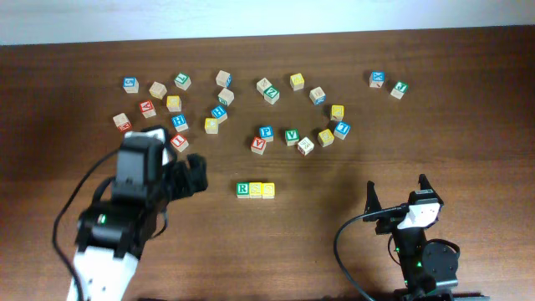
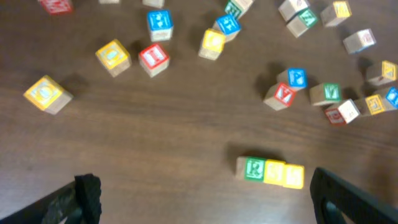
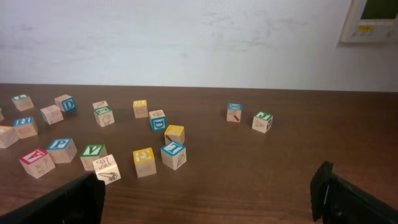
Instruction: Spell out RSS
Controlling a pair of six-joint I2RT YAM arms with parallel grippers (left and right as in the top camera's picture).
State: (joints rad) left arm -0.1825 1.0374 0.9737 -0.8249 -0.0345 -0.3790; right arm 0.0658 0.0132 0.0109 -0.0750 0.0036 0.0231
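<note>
**A:** Row position?

**B:** Lower centre of the overhead frame. R block (image 1: 242,190), green face, then middle S (image 1: 256,190) and end S (image 1: 268,190), both yellow. All three touch in one straight line running left to right. In the left wrist view the same line sits low and right of centre, and the letters on the yellow faces are blurred.

**A:** Left end effector?

**B:** Left end effector (image 1: 194,174) is just left of the row, apart from it, at about the same height in the frame. Fingers spread wide, nothing held. In its own view one finger shows in each bottom corner, with the row between, near the right finger.

**A:** Right one?

**B:** Right end effector (image 1: 396,186) is lower right in the overhead, well apart from the row. Fingers spread and empty, over bare wood.

**A:** Everything else?

**B:** Loose blocks (image 1: 292,135) are scattered in a band across the upper half of the overhead frame, above the row, none touching it. The nearest cluster is just above the row and slightly right.
</note>
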